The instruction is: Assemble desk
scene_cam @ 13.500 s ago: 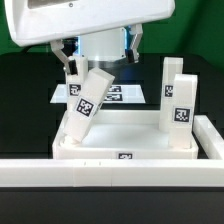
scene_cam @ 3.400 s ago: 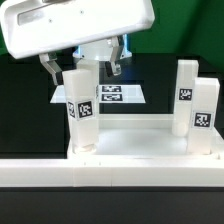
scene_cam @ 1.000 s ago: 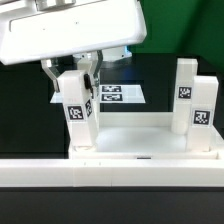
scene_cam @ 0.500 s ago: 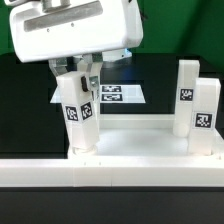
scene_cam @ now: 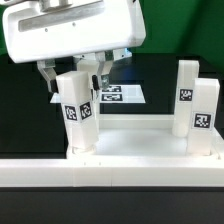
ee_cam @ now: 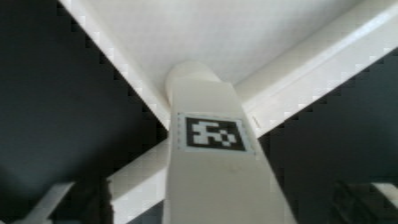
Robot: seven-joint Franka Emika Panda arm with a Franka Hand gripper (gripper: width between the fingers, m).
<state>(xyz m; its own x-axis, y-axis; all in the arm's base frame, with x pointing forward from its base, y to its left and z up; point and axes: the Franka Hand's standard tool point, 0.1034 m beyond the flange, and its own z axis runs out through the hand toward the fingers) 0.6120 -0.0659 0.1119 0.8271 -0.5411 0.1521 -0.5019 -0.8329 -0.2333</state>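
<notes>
The white desk tabletop (scene_cam: 140,138) lies flat with its rim up. A white tagged leg (scene_cam: 75,112) stands upright in its corner socket on the exterior view's left. My gripper (scene_cam: 74,76) is right above this leg, with its fingers (scene_cam: 46,76) spread on either side of the leg's top and a small gap to each. In the wrist view the leg (ee_cam: 214,130) runs up between the gripper (ee_cam: 205,205) fingers onto the tabletop (ee_cam: 231,30). Two more legs (scene_cam: 186,92) (scene_cam: 205,115) stand upright in the right corners.
A long white low wall (scene_cam: 110,172) runs across the front, against the tabletop. The marker board (scene_cam: 120,95) lies flat on the black table behind the tabletop. The robot's white hand body fills the upper part of the exterior view.
The leg was leaning tilted, then was stood in the left corner socket and turned. In the last half second the fingers have spread away from the leg's sides.
</notes>
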